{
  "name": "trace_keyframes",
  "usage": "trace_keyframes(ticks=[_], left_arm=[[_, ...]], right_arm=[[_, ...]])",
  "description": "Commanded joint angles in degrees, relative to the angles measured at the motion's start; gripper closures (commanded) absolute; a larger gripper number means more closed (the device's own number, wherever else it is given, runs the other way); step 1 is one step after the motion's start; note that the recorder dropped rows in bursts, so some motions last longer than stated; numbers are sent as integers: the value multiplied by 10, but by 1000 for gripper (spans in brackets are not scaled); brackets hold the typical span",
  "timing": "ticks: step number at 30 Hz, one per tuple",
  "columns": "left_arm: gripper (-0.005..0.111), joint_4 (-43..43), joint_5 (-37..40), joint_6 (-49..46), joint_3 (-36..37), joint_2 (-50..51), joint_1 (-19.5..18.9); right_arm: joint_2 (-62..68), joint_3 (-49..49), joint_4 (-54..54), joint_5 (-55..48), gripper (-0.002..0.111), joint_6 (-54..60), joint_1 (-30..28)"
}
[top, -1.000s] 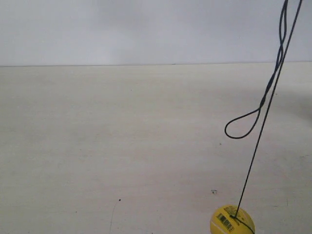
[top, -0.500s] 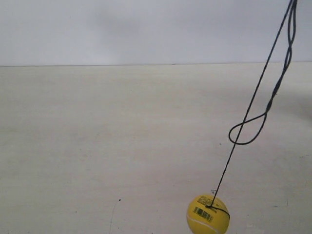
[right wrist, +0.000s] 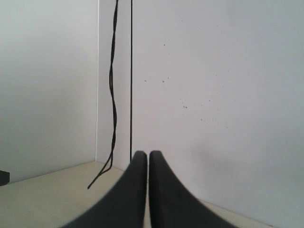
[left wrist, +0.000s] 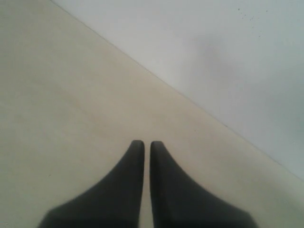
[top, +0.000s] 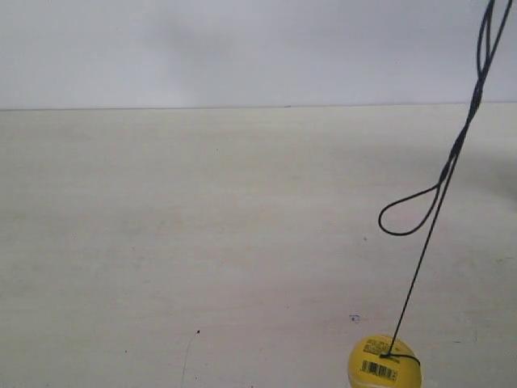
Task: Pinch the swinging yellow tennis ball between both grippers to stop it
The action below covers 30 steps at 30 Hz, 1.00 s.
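The yellow tennis ball point(top: 384, 365) hangs on its string point(top: 428, 234) low over the table point(top: 161, 242), far from the table's back edge. The left gripper point(left wrist: 143, 145) and the right gripper point(right wrist: 144, 154) both have their fingers pressed together, empty. Only the right one faces the string, so I judge it nearer.

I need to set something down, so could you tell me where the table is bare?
The table is bare from the exterior view's left edge across to the string, back to the wall. The lower right is crowded: the yellow tennis ball hangs there on that looped string.
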<state>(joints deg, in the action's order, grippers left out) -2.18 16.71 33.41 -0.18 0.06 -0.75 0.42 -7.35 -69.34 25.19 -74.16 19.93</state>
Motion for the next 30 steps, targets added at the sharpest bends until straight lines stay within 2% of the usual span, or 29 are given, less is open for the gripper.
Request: trace_keyframes(ticks=[1, 6, 8, 12, 15, 30], left_arm=[[102, -2, 2, 0, 2, -1, -2], [102, 3, 6, -28, 2, -1, -2], [102, 3, 7, -90, 2, -1, -2], [102, 3, 7, -279, 2, -1, -2], [102, 3, 7, -346, 2, -1, -2], [102, 3, 6, -352, 2, -1, -2]], right_arm=[[-4, -1, 2, 2, 108, -3, 1], [-4, -1, 2, 3, 108, -3, 1], [-4, -1, 2, 3, 108, -3, 1], [-4, -1, 2, 3, 108, -3, 1], [-4, -1, 2, 3, 108, -3, 1], [-4, -1, 2, 12, 108, -3, 1]])
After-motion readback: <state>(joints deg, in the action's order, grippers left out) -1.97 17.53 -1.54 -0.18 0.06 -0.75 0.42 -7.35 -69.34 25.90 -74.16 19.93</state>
